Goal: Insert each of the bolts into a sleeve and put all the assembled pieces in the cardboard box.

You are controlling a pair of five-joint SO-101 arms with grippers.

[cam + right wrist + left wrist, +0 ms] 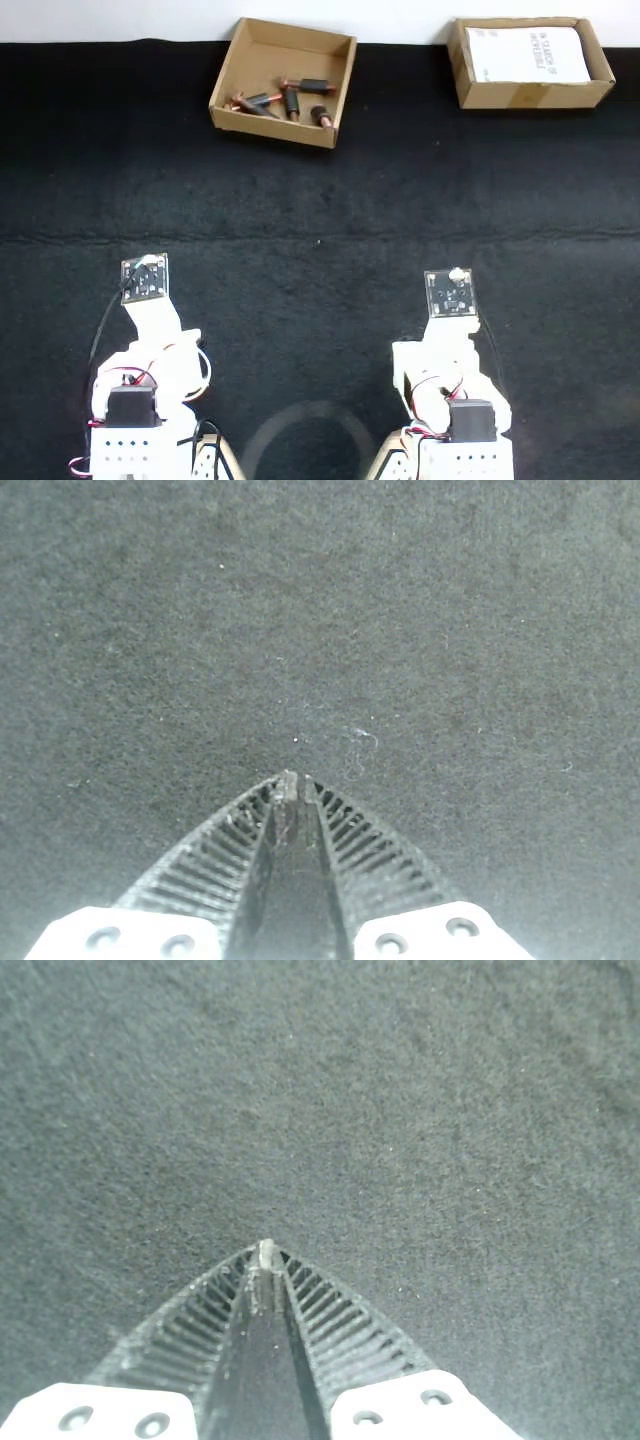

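At the near edge of the desk (320, 200), two arms are seen in the high view, one (150, 340) towards the left of the picture and the other (450, 370) towards the right, each folded back over its base. The left arm is the one on the left in that view.

In the left wrist view the left gripper (265, 1255) is seen pressed together, its ribbed fingers (330, 1310) meeting at the tips above bare dark cloth, with nothing pinched between them. In the right wrist view the right gripper (290, 780) is likewise seen closed tip to tip over the same cloth, and nothing is held in it.

Beyond the arms a wide stretch of black cloth is crossed before any task thing is met. At the far edge, well apart from both grippers, the cardboard box (270, 128) is set slightly askew. Inside it several assembled pieces (262, 99) are laid loosely together, dark sleeves with copper-coloured bolt ends showing. Further right along the far edge a second cardboard box (530, 97) is placed, and a printed sheet (528, 55) is laid in it.
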